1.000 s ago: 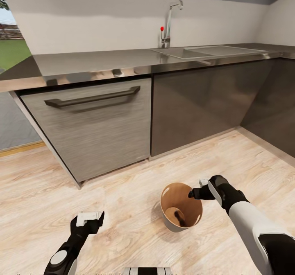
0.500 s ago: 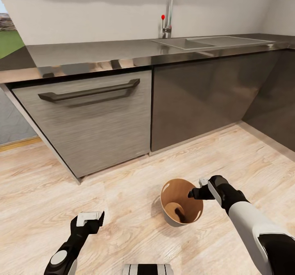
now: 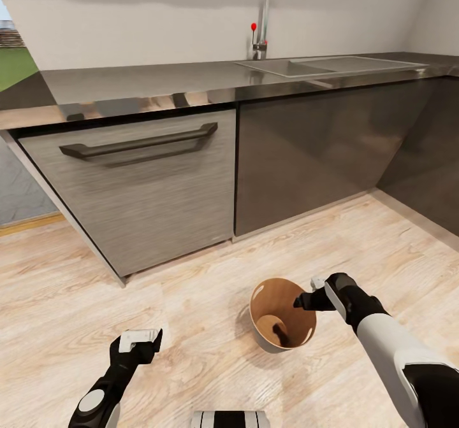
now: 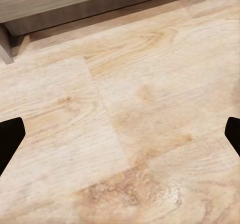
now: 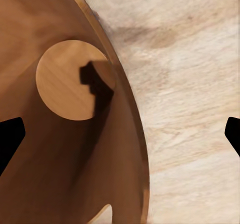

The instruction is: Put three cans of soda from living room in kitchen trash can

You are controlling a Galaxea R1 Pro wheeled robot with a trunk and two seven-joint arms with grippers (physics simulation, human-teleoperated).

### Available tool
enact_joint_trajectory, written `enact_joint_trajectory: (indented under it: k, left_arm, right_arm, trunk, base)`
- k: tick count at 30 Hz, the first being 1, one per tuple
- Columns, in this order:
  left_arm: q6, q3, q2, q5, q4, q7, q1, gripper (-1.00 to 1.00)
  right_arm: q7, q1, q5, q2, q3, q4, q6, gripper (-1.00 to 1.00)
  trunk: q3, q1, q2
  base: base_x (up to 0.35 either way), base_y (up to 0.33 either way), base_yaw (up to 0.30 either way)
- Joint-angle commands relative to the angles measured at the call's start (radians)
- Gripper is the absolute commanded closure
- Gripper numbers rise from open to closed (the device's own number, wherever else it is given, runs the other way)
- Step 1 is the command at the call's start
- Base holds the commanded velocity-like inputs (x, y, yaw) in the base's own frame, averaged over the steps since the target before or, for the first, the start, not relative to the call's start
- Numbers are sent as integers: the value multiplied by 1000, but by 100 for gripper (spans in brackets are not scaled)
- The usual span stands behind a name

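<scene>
A round bin, the tash can point(image 3: 282, 342), stands on pale wood floor point(image 3: 191, 300) before grey kitchen cabinets point(image 3: 137, 192). The right gripper point(image 3: 305, 300) hangs over the bin's rim, fingers spread, holding nothing. The left gripper point(image 3: 141, 341) hovers well aside of the bin, released
</scene>
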Motion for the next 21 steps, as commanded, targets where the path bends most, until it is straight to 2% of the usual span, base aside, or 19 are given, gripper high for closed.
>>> enact_joint_trajectory:
  k: [1,3,11,21]
  left_arm:
    - [0,0,0,0,0,0,0,-100]
    - [0,0,0,0,0,0,0,-100]
    - [0,0,0,-1,0,0,0,-100]
    - [-1,0,0,-1,0,0,0,-100]
  right_arm:
    - [0,0,0,-1,0,0,0,-100]
    - [0,0,0,-3,0,0,0,-100]
    - [-2,0,0,-7,0,0,0,-100]
    - [-3,0,0,-5,1,0,0,-100]
  trunk:
    - [0,0,0]
    - [0,0,0]
    - [-31,4,-2]
    - [-31,4,-2]
  base:
    - [0,0,0]
    - [0,0,0]
    - [0,0,0]
    - [0,0,0]
